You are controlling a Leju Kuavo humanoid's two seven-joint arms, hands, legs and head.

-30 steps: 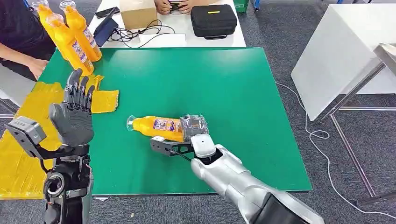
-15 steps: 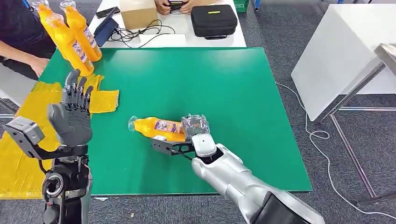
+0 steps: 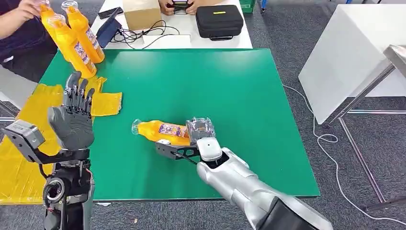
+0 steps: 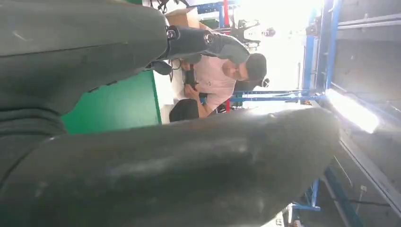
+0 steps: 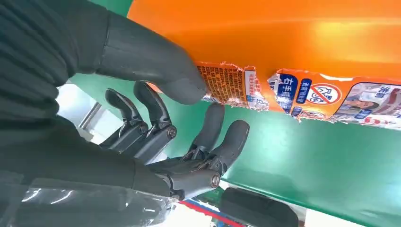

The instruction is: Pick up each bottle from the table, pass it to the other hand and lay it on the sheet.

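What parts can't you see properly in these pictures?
- Bottle base, head view: hidden behind the right hand.
- Whether that hand grips the bottle: right wrist view shows its thumb against it, fingers apart below.
- Label text: torn, too small.
- Left wrist view: left hand blocks most, blurred.
- Yellow sheet: cut off by the edge.

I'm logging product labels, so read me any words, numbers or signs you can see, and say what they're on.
Bottle label, right wrist view: Chinese print, white characters on blue, too blurred to quote reliably.
Same label: red circle-and-slash sign, no words.
Far bottles' labels, head view: too small to read.
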